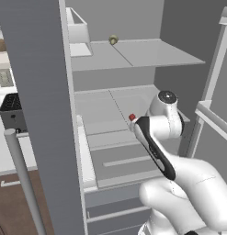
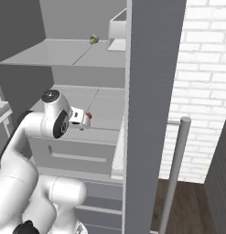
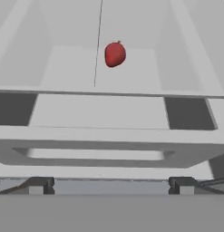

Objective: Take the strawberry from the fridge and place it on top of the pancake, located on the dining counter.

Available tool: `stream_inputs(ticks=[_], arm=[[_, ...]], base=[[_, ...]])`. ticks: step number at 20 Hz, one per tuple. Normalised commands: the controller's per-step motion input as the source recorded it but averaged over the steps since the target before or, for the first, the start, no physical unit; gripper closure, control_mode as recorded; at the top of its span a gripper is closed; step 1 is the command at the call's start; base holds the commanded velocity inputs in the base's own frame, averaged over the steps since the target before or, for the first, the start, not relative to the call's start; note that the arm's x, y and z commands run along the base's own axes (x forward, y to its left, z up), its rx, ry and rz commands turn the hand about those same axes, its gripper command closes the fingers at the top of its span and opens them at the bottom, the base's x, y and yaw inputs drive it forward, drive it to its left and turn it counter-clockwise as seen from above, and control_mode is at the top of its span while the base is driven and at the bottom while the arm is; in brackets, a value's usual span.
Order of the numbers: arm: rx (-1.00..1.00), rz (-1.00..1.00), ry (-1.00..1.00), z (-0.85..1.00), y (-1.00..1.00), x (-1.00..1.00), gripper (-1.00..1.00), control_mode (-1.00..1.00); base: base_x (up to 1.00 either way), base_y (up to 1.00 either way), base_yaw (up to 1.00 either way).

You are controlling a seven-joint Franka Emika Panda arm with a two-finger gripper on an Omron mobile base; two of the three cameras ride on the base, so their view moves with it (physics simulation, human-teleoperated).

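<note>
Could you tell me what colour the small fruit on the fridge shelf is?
Red: the small rounded strawberry, clearest in the hand view.

base views: flank arm, share fridge [image 1: 133,59] interior | hand view: close, facing shelf [image 3: 109,68]

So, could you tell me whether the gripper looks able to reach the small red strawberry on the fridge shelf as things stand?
Probably yes. The small red strawberry lies alone on the pale grey fridge shelf, the fridge is open, and the open gripper faces it with nothing between.
</note>
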Motion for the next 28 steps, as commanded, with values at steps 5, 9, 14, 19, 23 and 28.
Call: stream_inputs(ticks=[5,9,14,19,23,28], arm=[[0.02,0.03,-0.01,-0.01,-0.15,0.95,-1.0,-1.0],[0.01,-0.03,0.03,0.0,0.0,0.97,-1.0,-1.0],[0.0,-0.06,0.0,0.0,0.28,0.77,-1.0,-1.0],[0.0,-0.07,0.0,-0.19,0.04,0.55,-1.0,-1.0],[0.0,-0.04,0.0,-0.4,-0.14,0.48,-1.0,-1.0],[0.0,-0.02,0.01,-0.38,0.0,0.28,-1.0,-1.0]], base=[[0.0,0.0,0.0],[0.0,0.0,0.0],[0.0,0.0,0.0],[0.0,0.0,0.0],[0.0,0.0,0.0],[0.0,0.0,0.0]])
